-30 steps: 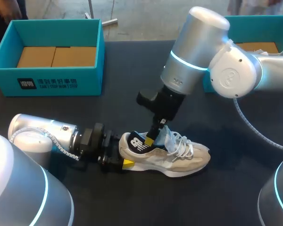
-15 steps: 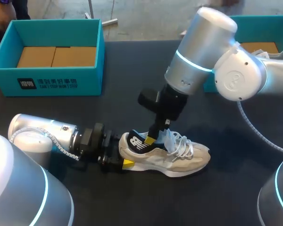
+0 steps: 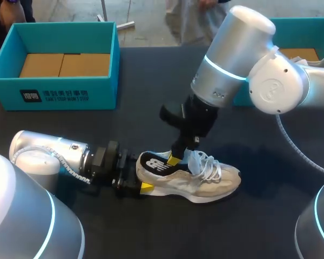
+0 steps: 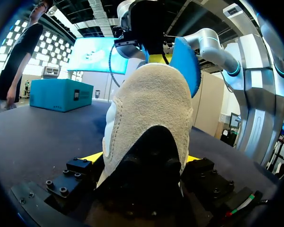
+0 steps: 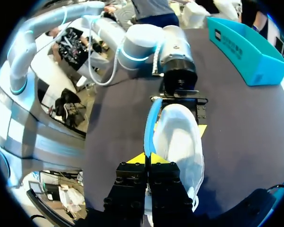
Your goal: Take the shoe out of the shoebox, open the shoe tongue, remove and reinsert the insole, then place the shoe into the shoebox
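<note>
You have one dark table [image 3: 259, 216] with two arms over it. The left arm [image 3: 43, 156] lies low along the near left side, and the right arm [image 3: 232, 59] comes in from the right and angles down toward the middle.

There are two teal shoeboxes. One [image 3: 54, 94] stands at the far left with a brown cardboard floor showing inside. The other [image 3: 302, 33] sits at the far right, partly hidden behind the right arm. Both are well apart from the shoe.

You have one shoe [image 3: 210, 183], a beige sneaker with white laces. It is outside both boxes, lying on the table near the middle front, with its heel toward the left arm and its toe pointing right.

There is one insole [image 5: 151, 124], blue. It stands partly up out of the shoe's opening, its upper end raised above the collar and its lower part inside the shoe.

Of your two grippers, the left gripper [image 3: 142, 181] clamps the shoe's heel. The left wrist view shows a yellow tip on each side of the heel and the suede back filling the space between them. The right gripper [image 5: 150, 159] hangs over the shoe's opening. Its two yellow tips are pressed together, pinching the raised edge of the insole.
</note>
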You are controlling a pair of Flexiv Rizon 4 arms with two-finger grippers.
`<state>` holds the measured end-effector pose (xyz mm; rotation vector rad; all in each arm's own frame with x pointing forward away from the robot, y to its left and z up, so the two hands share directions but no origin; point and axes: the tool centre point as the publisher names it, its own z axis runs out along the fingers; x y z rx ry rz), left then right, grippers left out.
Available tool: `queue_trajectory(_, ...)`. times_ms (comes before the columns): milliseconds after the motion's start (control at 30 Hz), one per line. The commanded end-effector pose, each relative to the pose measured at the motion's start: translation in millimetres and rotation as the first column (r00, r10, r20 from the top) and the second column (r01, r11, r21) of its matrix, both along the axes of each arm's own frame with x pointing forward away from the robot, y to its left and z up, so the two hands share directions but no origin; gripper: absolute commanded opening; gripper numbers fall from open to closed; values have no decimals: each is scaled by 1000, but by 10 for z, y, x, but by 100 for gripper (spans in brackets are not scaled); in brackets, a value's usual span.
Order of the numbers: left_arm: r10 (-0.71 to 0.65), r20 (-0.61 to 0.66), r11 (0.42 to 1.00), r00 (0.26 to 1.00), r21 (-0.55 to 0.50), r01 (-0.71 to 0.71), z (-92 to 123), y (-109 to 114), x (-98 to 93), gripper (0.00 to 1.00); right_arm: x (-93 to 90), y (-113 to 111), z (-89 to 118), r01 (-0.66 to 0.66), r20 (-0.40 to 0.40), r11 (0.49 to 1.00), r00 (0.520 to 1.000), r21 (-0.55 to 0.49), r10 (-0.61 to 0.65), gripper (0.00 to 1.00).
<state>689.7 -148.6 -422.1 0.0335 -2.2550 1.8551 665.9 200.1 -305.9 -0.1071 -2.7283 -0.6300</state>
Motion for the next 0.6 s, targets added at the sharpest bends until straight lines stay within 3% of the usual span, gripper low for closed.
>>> queue_trajectory(33,1,-1,1000,1000,1,-1,-39,-3,13,0,23,22,5,-55,4,998,998,19,55,0)
queue_trajectory(500,1,-1,1000,1000,1,-1,-39,-3,13,0,90,230,-7,-131,-45,989,991,-66,129,0)
queue_trajectory(600,1,-1,1000,1000,1,-1,-39,-3,13,0,99,267,-14,-140,-53,988,989,-73,136,5)
